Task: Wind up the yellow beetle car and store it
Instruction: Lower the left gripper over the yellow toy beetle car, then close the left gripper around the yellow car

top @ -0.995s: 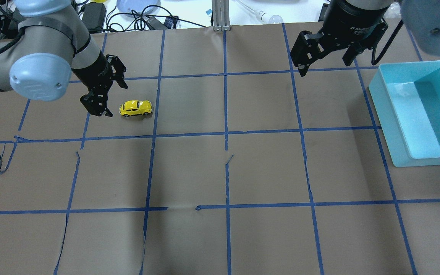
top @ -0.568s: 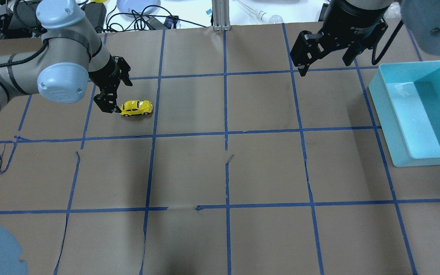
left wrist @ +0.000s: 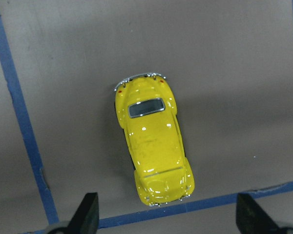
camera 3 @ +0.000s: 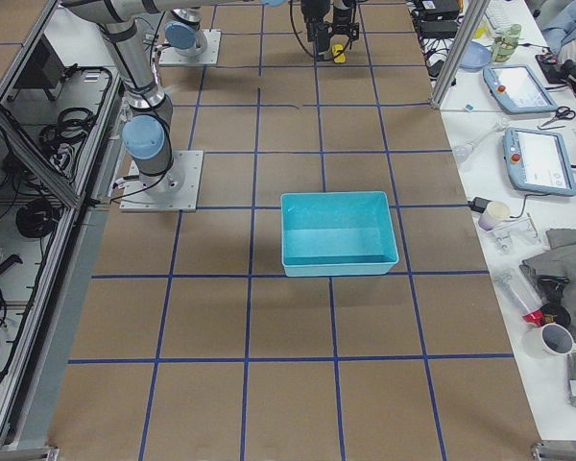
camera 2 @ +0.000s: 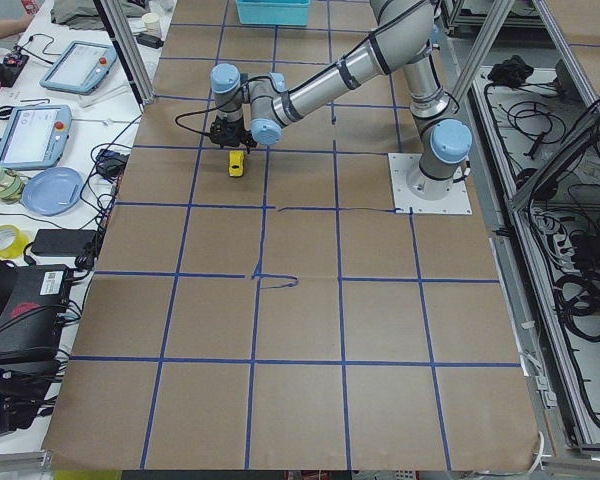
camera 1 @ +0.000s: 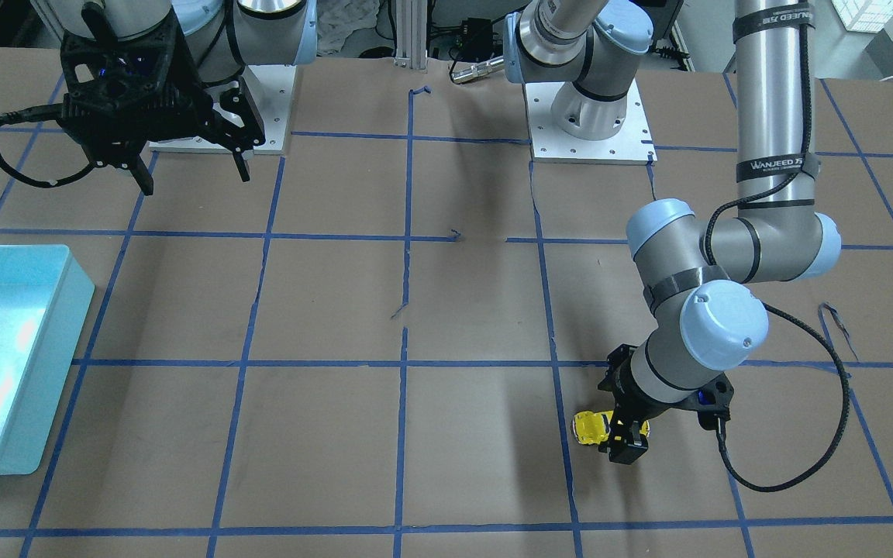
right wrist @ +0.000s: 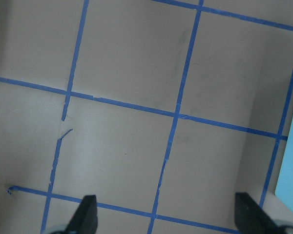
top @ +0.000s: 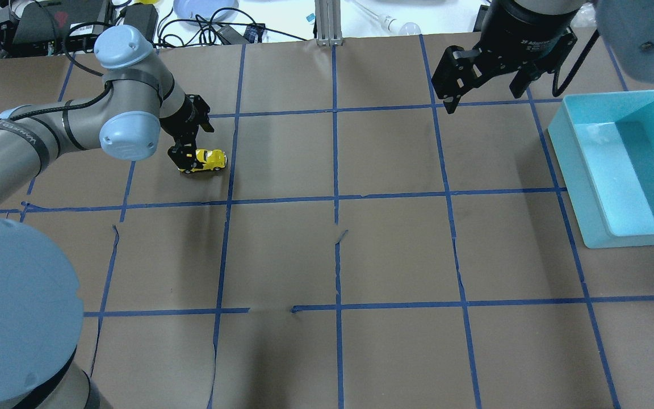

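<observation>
On the robot's left side of the tabletop (top: 281, 255), the yellow beetle car (top: 210, 159) sits upright on its wheels inside one square of the blue tape grid (top: 335, 199), its long axis running roughly at right angles to the nearest line of tape. Directly above one end of it hangs the left end effector (left wrist: 167, 217), pointing straight down. In the left wrist view its two fingers (left wrist: 89, 212) stand spread wide, one on each side of the car's near end, with bare paper showing between each finger and the yellow body, so the end effector is released and grips nothing. That same view shows the car's rounded roof, a dark window and a chrome bumper at the far end, while its near end lies just beside a tape line. Well apart, toward the robot's right, the right end effector (right wrist: 166, 214) hovers above the tabletop with its fingers likewise spread and nothing between them. Near it rests a teal bin (top: 574, 176), flat on the brown paper.
</observation>
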Available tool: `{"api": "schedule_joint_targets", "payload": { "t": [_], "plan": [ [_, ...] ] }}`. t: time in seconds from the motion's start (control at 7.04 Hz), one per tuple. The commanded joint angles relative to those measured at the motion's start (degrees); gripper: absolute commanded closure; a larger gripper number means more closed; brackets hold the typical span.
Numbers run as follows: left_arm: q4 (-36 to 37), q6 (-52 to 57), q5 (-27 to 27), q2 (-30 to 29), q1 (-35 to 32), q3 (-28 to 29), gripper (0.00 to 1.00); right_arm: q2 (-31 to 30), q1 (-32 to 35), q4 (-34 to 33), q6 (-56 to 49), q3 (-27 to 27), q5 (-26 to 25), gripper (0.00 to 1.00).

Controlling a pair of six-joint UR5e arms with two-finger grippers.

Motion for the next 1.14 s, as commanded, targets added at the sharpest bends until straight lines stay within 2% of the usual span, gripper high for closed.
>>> {"api": "schedule_joint_targets", "payload": {
  "t": [0.0,0.28,0.71,0.85,0.99],
  "plan": [
    [-0.01,-1.14,-0.09,-0.64,1.94,0.04,0.0,0.0,0.0,0.0,0.0,0.0,0.02,0.0],
    [-0.01,-5.85,-0.53,-1.6,2.04,-0.05,0.0,0.0,0.0,0.0,0.0,0.0,0.11,0.0],
    [-0.54,-6.33,-0.45,-1.6,2.04,-0.14,0.0,0.0,0.0,0.0,0.0,0.0,0.11,0.0],
    [-0.63,-6.33,-0.53,-1.6,1.95,-0.14,0.1,0.0,0.0,-0.09,0.09,0.0,0.2,0.0],
    [-0.63,-6.33,-0.62,-1.6,1.95,-0.14,0.39,0.0,0.09,0.0,0.09,0.0,0.11,0.0]
  ]
}}
